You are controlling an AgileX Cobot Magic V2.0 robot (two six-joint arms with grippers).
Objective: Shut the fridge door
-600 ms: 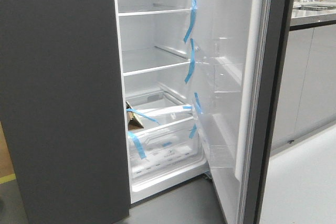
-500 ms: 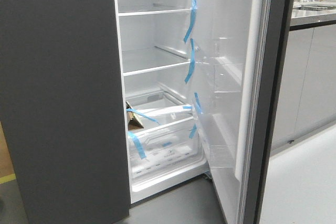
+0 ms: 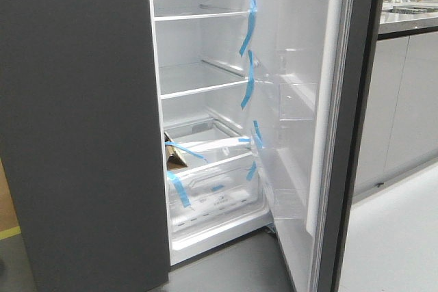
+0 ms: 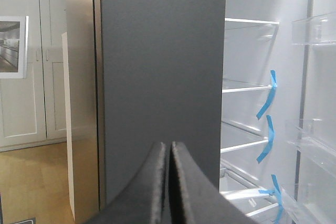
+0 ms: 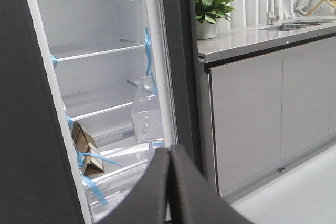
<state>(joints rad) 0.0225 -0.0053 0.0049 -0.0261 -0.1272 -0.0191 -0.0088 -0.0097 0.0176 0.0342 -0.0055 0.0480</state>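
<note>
Fridge door [image 3: 342,128] stands swung wide open at 3 o'clock of the white interior, its clear bins [image 3: 291,100] facing inward, edge-on to the front camera. Twin dark panel [image 3: 79,128] sits shut at 9 o'clock. Left gripper [image 4: 169,182] and right gripper [image 5: 169,182] are each pressed together, holding nothing.

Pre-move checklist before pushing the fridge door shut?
1. Fridge door open, swung right: ok.
2. Left gripper fingers together, empty: ok.
3. Right gripper fingers together, empty: ok.
4. Either gripper touching the door: not ok, both apart from it.
5. Door bins free of anything sticking out: ok.
6. Cardboard box in the drawer clear of the door's swing: cannot tell.
</note>
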